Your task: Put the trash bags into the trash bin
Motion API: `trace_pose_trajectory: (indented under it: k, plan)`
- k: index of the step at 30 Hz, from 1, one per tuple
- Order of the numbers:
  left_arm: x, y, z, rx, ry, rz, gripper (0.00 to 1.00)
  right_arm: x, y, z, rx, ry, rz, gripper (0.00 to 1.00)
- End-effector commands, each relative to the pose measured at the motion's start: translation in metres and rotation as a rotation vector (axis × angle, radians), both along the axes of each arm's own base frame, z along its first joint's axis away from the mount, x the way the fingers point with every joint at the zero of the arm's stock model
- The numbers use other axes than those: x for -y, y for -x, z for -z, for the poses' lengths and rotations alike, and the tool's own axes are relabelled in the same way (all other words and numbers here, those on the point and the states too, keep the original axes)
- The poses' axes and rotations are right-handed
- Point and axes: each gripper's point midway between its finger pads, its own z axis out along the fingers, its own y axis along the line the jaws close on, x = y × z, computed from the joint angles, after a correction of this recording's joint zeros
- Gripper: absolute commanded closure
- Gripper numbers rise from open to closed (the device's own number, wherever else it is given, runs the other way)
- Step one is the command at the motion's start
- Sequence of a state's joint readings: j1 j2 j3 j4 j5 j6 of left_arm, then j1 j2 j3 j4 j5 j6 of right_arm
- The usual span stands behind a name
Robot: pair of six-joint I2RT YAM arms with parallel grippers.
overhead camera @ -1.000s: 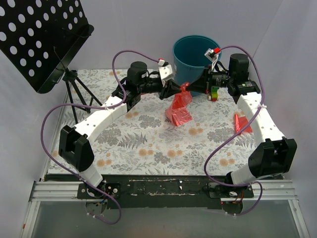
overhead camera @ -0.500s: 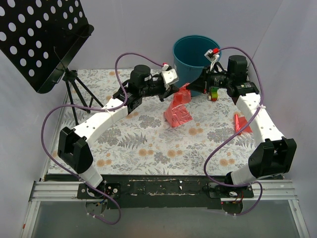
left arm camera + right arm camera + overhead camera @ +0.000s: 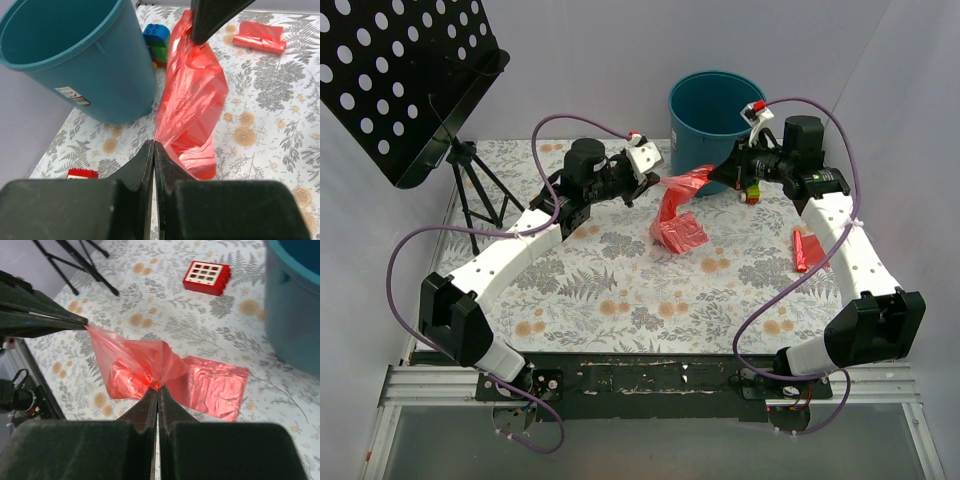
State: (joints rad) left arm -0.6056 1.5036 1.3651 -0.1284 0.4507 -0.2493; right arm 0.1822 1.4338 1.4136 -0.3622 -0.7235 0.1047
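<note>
A red-pink trash bag [image 3: 676, 205] is stretched between both grippers in front of the teal trash bin [image 3: 712, 108]; its lower end rests on the table. My left gripper [image 3: 657, 179] is shut on one edge of the bag [image 3: 192, 95]. My right gripper [image 3: 712, 172] is shut on the opposite edge of the bag [image 3: 145, 367]. The bin stands just behind them [image 3: 75, 55], its wall at the right of the right wrist view [image 3: 295, 305]. A second folded red bag [image 3: 807, 248] lies on the table at the right [image 3: 260, 36].
A black perforated music stand [image 3: 400, 70] on a tripod fills the back left. A small red block with a white grid [image 3: 206, 277] lies left of the bin. Coloured toy bricks [image 3: 156, 42] sit beside the bin's right side. White walls enclose the table.
The left gripper has pulled back to the left, drawing the bag's top out wide between the two grippers. The right gripper has stayed near the bin.
</note>
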Motion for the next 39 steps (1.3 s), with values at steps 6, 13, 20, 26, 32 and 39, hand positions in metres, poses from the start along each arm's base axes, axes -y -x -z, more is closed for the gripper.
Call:
trace_pose_trajectory:
  k: [6,13,20,26,32,39]
  plan:
    - [-0.018,0.021,-0.012,0.069,-0.019,0.044,1.00,0.025,-0.009,-0.016,0.098,0.082,0.127,0.99]
    - [-0.009,0.037,-0.067,0.009,0.257,0.065,0.39,0.004,0.007,-0.032,0.232,0.086,0.005,0.99]
    - [0.010,0.012,-0.051,-0.202,0.320,0.004,0.44,-0.014,0.018,-0.040,0.301,0.102,-0.051,0.99]
    - [0.027,0.006,-0.039,-0.211,0.307,0.035,0.47,-0.020,0.019,-0.046,0.306,0.093,-0.056,0.99]
    - [0.029,0.011,-0.036,-0.180,0.278,0.073,0.44,-0.021,0.018,-0.050,0.309,0.082,-0.044,0.99]
    - [0.034,-0.006,-0.013,-0.094,0.173,0.018,0.43,-0.025,0.022,-0.055,0.294,0.048,-0.058,0.99]
